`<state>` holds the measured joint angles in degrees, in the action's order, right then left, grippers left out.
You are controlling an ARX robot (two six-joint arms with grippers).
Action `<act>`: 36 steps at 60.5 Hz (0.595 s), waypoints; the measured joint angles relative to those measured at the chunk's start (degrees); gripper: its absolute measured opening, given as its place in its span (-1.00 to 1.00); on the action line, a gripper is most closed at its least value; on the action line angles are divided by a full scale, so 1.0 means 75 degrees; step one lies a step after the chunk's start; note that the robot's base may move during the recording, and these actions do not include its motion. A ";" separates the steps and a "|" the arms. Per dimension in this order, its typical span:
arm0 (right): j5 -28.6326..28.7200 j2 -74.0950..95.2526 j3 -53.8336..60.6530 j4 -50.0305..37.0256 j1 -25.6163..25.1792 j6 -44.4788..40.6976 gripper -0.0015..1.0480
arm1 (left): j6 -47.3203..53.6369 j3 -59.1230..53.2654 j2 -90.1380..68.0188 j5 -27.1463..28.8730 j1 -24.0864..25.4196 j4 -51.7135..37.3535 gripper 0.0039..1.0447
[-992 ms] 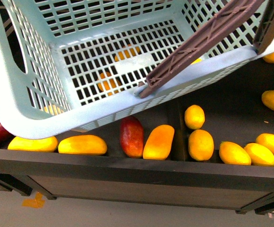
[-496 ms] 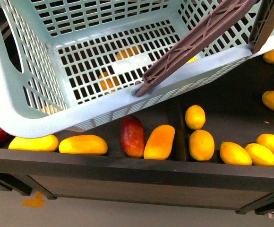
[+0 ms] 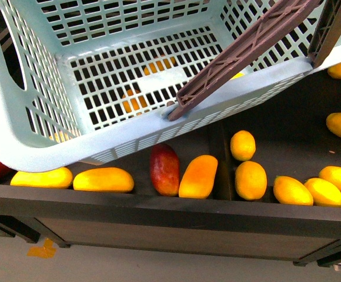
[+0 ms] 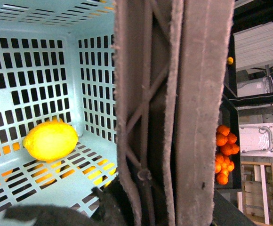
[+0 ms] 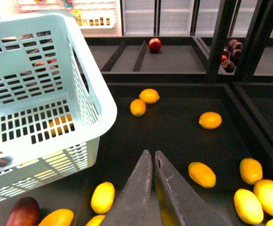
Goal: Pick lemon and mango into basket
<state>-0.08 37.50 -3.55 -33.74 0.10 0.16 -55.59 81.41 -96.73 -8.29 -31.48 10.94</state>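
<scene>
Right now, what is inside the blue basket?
One yellow lemon lies on the floor of the basket. The brown handle covers part of the inside, so anything behind it is hidden.

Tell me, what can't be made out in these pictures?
Left wrist view: the handle blocks much of the basket; only the lemon shows inside, so other fruit there cannot be ruled out.
Same view: whatever grips the handle is cut off at the edge.
Front view: fruit under the basket shows only as orange patches through its lattice.
</scene>
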 joint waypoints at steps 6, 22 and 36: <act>-0.0003 -0.0003 0.0000 0.0000 -0.0003 0.0000 0.10 | -0.0006 0.0000 0.0000 -0.0015 0.0000 0.0000 -0.71; -0.0015 -0.0026 0.0012 0.0003 -0.0015 0.0000 0.83 | -0.0111 -0.0006 0.0012 -0.0187 -0.0105 0.0000 -0.71; -0.0015 -0.0017 0.0029 0.0009 -0.0015 0.0003 0.83 | -0.0055 -0.0015 0.0012 -0.0015 -0.0023 0.0009 -0.71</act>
<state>-0.19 37.36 -3.33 -33.67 -0.01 0.19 -56.01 81.30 -96.64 -8.40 -31.66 11.00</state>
